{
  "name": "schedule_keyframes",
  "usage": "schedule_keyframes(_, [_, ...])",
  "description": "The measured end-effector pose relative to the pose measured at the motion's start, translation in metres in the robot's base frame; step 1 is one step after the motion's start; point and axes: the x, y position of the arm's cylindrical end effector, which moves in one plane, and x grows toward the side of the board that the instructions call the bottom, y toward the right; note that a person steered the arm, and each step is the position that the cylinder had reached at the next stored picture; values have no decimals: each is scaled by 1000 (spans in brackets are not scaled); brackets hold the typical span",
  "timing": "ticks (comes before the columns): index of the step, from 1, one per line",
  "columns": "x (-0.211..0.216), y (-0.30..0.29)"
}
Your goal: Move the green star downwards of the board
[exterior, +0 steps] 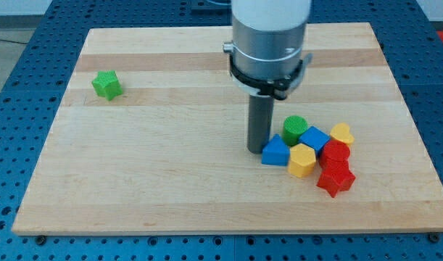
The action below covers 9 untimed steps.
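Note:
The green star [106, 85] lies alone near the wooden board's upper left. My tip [258, 149] is the lower end of the dark rod under the grey arm cylinder. It rests on the board right of centre, far to the right of the green star. The tip touches or nearly touches the left side of a blue block [275, 152] at the edge of a cluster.
A cluster sits at the lower right: a green cylinder [294, 128], a blue cube [315, 138], a yellow heart [341, 133], a yellow hexagon [301, 161], a red block [336, 153] and a red star [336, 178]. The board's [170, 181] edges border a blue perforated table.

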Motion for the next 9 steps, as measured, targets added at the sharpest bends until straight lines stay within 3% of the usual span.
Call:
schedule_keyframes(3, [4,37])
schedule_keyframes(4, [-34,12])
schedule_keyframes(5, [-76,-44])
schedule_keyframes(7, [-226,-137])
schedule_keyframes(8, [-266,-230])
schedule_keyframes(9, [-239,-276])
